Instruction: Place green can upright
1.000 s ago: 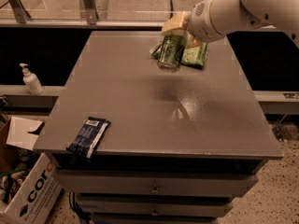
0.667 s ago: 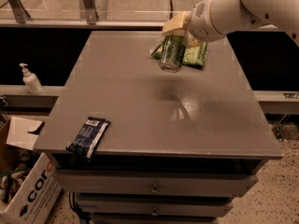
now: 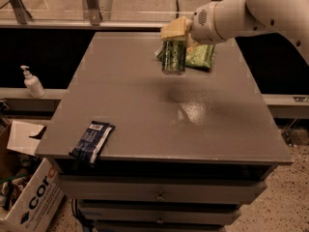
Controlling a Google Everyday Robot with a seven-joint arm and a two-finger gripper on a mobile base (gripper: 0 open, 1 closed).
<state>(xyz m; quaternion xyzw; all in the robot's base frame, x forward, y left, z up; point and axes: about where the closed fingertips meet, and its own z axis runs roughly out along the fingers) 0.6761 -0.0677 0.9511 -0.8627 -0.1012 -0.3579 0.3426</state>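
At the near left corner of the table (image 3: 145, 110) a dark packet (image 3: 91, 140) lies flat, partly overhanging the front edge and well apart from the work. The middle of the table is bare grey surface with a soft shadow on it.

Farther back the can (image 3: 173, 57) hangs directly below the gripper (image 3: 175, 35), held at its top end. Its long axis runs close to vertical, with the free end pointing down at the table. The tan fingers (image 3: 176, 28) are closed on the can from either side, and the arm reaches in from the right. The can seems to be in the air rather than standing, judging by the shadow lying nearer than the can, though from this angle contact with the table cannot be ruled out.

Just behind the can and to its right a green bag (image 3: 200, 56) lies flat; the can overlaps it in view, so the gap between them is unclear.

The coming move is likely a descent with a shift to the left, still turning the can upright. The axis is already nearly upright, so what matters is landing the base on bare table in front of the bag, not on its edge.
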